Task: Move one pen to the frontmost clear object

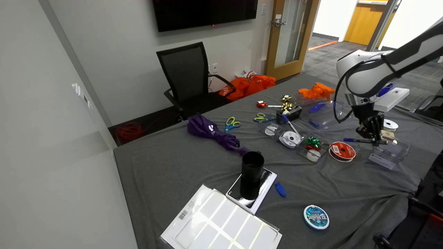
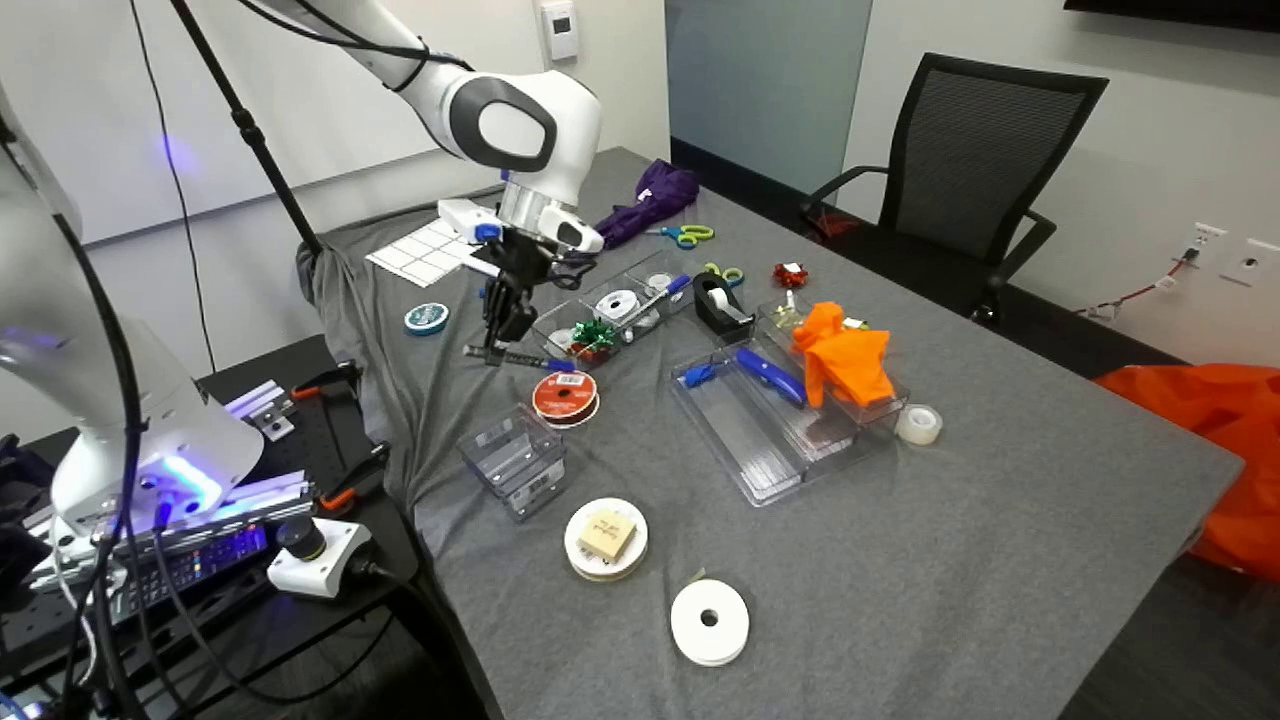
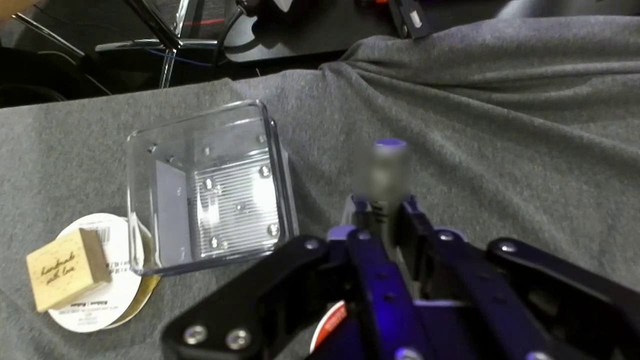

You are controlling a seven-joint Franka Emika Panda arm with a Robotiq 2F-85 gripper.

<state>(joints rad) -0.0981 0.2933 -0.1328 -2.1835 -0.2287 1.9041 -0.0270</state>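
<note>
My gripper [image 2: 495,352] is shut on a grey marker pen with a blue end [image 2: 555,365]. The pen is held roughly level above the table, beside the red ribbon spool, in both exterior views. In the wrist view the pen [image 3: 387,172] is blurred and sits between my fingertips [image 3: 385,204]. The frontmost clear object, a small squarish see-through container [image 2: 515,462], stands close to the gripper; in the wrist view this container [image 3: 172,225] is left of my fingers with nothing seen inside. Another pen [image 2: 652,305], white with a blue cap, lies across the farther clear bins.
The red ribbon spool [image 2: 566,398] lies near the container. A white spool with a wooden block [image 2: 608,537] lies on its other side. A clear tray [image 2: 745,470] holds blue tools and orange cloth. Clear bins with bows and spools [image 1: 313,155] and a black tape dispenser [image 1: 294,112] stand nearby.
</note>
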